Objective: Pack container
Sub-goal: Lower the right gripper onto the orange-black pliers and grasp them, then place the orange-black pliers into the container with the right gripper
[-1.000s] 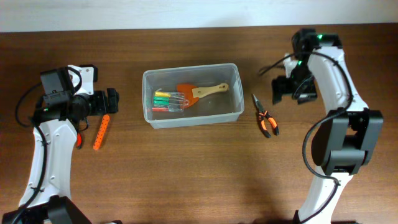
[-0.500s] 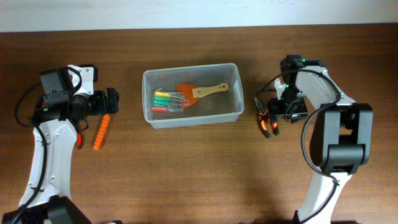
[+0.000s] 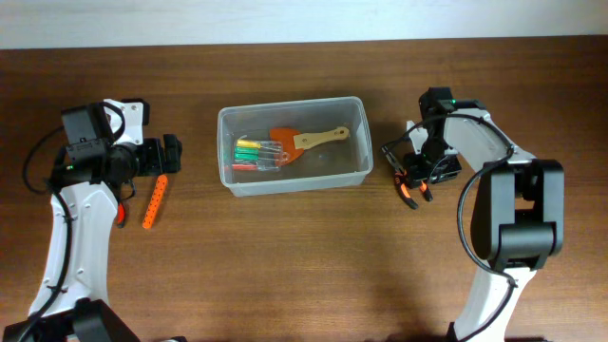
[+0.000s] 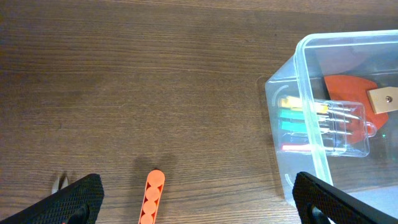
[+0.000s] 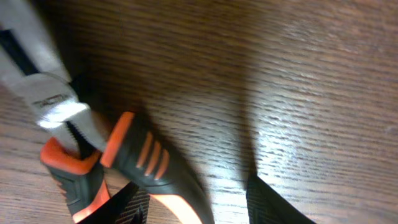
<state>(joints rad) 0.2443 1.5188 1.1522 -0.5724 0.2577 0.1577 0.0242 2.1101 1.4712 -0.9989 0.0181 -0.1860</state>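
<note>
The clear plastic container [image 3: 294, 182] stands at the table's middle. It holds an orange spatula with a wooden handle [image 3: 306, 140] and a clear pack of coloured screwdrivers [image 3: 255, 154]. It also shows at the right of the left wrist view [image 4: 305, 87]. Orange-and-black pliers [image 3: 407, 186] lie just right of it. My right gripper [image 3: 416, 175] is down at the pliers, open, with its fingers [image 5: 196, 208] on either side of one pliers handle [image 5: 143, 155]. My left gripper [image 3: 169, 154] is open and empty, above an orange strip [image 3: 154, 201].
The orange strip [image 4: 151, 198] lies on the wood between the left fingers [image 4: 205, 205]. A small red-handled tool [image 3: 121, 215] lies left of the strip, and its metal tips [image 4: 60, 182] show in the left wrist view.
My right arm has moved left and down from beside the pliers onto them. The left arm and the container's contents have not moved.
</note>
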